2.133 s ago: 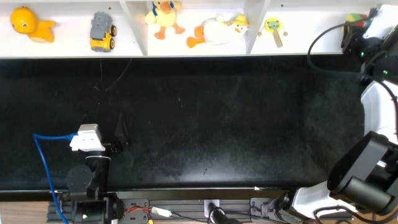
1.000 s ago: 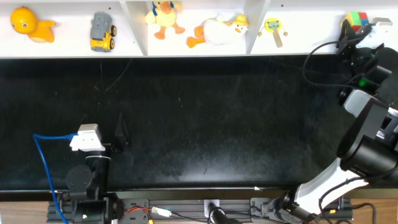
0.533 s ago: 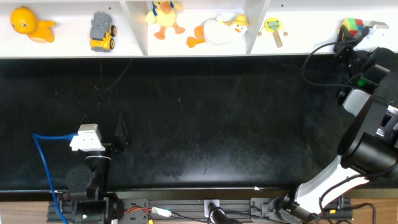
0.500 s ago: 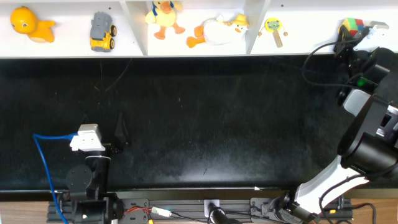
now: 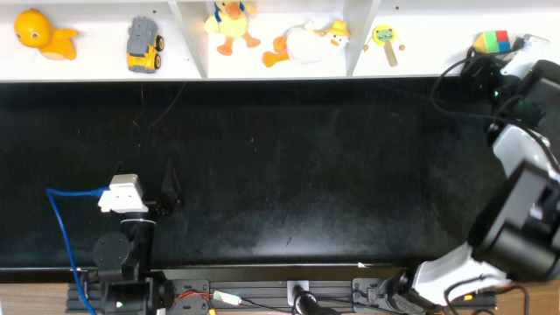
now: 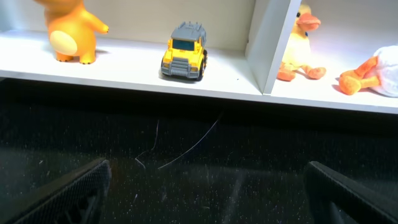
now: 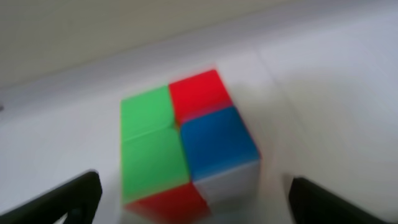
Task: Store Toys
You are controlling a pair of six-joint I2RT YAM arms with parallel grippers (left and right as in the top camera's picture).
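One cube (image 7: 186, 146) askew on shelf (image 7: 329, 74), right fingers (image 7: 65, 198) apart

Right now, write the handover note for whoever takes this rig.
Left gripper: open, empty, over the black mat.
Right gripper: open at the shelf's right end, colour cube just ahead, untouched.
Toys: orange dinosaur, yellow truck, yellow plush duck, white plush duck, green rattle and the cube all sit on the shelf.
To do: probably only retract the right arm.
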